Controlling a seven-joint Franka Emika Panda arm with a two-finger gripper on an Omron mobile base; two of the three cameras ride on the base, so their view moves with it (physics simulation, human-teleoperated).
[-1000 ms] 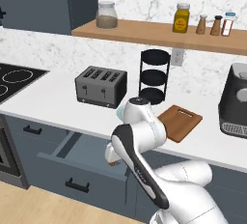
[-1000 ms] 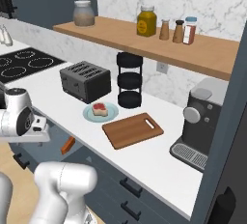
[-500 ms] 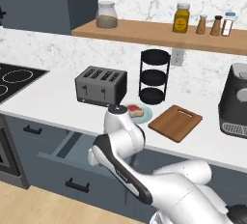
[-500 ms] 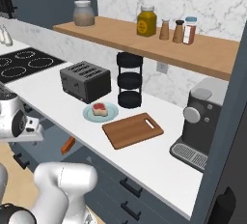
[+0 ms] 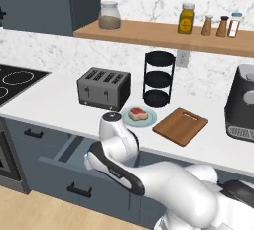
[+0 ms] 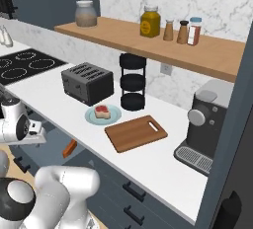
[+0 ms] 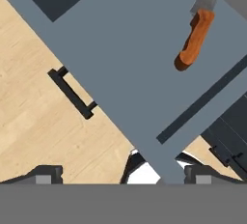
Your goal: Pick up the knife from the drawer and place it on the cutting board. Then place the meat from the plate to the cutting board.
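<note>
Knife (image 7: pixel 195 38) with its orange-brown handle lies on the grey floor of the pulled-out drawer (image 7: pixel 125 59), toward 1 o'clock in the hand view, the pale blade end pointing up toward the drawer's rear edge. The drawer's black bar handle (image 7: pixel 71 93) sits at about 9 o'clock there, over the wooden floor (image 7: pixel 34 112). The gripper (image 7: pixel 123 175) hangs above the drawer with its two dark tips spread wide, released and grasping nothing, well apart from the knife.

In the right base view the knife's handle (image 6: pixel 69 148) shows in the open drawer just below the desk (image 6: pixel 59 102) edge (the blade cannot be made out there). On the desk, the meat (image 6: pixel 102 110) rests on the pale blue-green plate (image 6: pixel 92 118), and the cutting board (image 6: pixel 136 133) lies just beside the plate at its 4 o'clock, bare, slot handle at the far end. A toaster (image 6: pixel 87 82) stands at the plate's 10 o'clock, a black three-tier rack (image 6: pixel 132 81) at its 1 o'clock, and a coffee machine (image 6: pixel 207 124) well beyond the board at 3 o'clock.
</note>
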